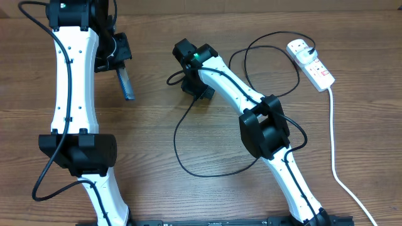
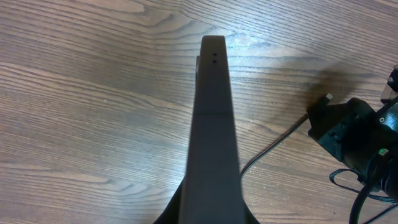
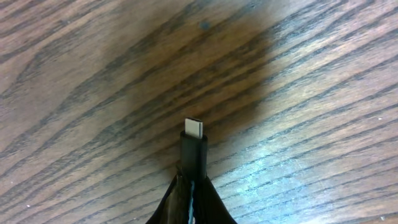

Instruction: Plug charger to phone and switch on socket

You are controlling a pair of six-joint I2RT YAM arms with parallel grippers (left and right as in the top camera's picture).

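My left gripper [image 1: 116, 63] is shut on the phone [image 1: 126, 85], held on edge above the table at the upper left. In the left wrist view the phone [image 2: 213, 118] shows as a dark slab end-on, its end with two small holes pointing away. My right gripper [image 1: 188, 78] is shut on the charger's connector [image 3: 193, 149], whose metal tip sticks out past the fingers over bare wood. The black charger cable [image 1: 182, 154] loops across the table to a white plug in the socket [image 1: 311, 63] at the upper right. The right gripper lies right of the phone, apart from it.
A thick white lead [image 1: 336, 157] runs from the socket down the right side to the front edge. The black cable's loops lie between the two arms and behind the right arm. The right gripper also shows in the left wrist view [image 2: 354, 134].
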